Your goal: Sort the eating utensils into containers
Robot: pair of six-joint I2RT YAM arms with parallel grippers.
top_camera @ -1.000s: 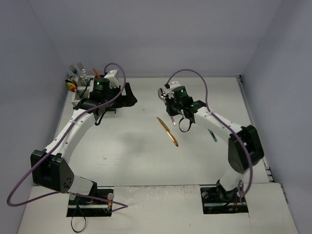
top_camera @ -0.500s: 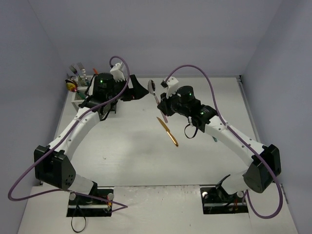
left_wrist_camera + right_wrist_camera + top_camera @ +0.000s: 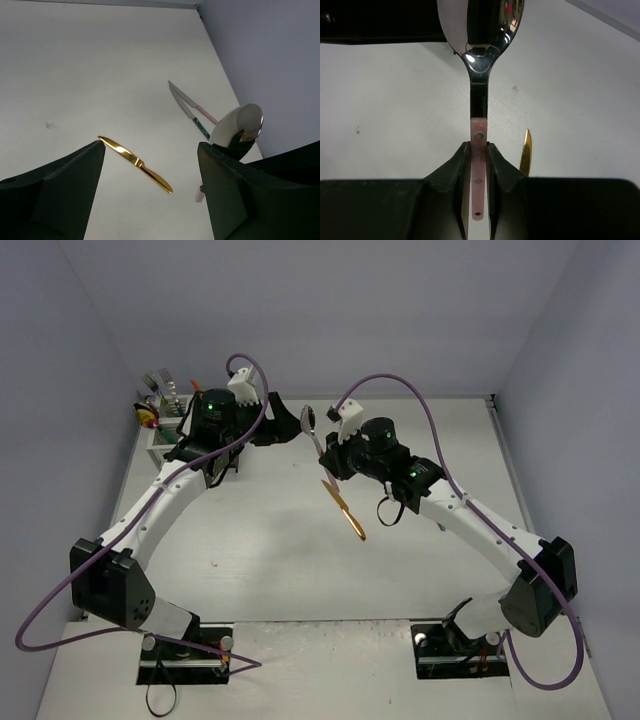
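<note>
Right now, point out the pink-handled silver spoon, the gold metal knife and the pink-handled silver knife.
Pink-handled silver spoon (image 3: 478,102): right wrist view, on its neck.
Gold metal knife (image 3: 136,161): left wrist view, where blade meets handle.
Pink-handled silver knife (image 3: 182,94): left wrist view, on its blade.

The white-and-black left arm (image 3: 160,495) is stretched forward from its base and angled toward the middle of the workspace. The left claw (image 3: 283,427) is pointed rightward, its black fingers (image 3: 65,185) spread wide apart. The white-and-black right arm (image 3: 470,520) is bent at the elbow and reached leftward. The right claw (image 3: 478,150) is clamped on the pink handle of a silver spoon (image 3: 479,30), which is raised just beside the left claw.
</note>
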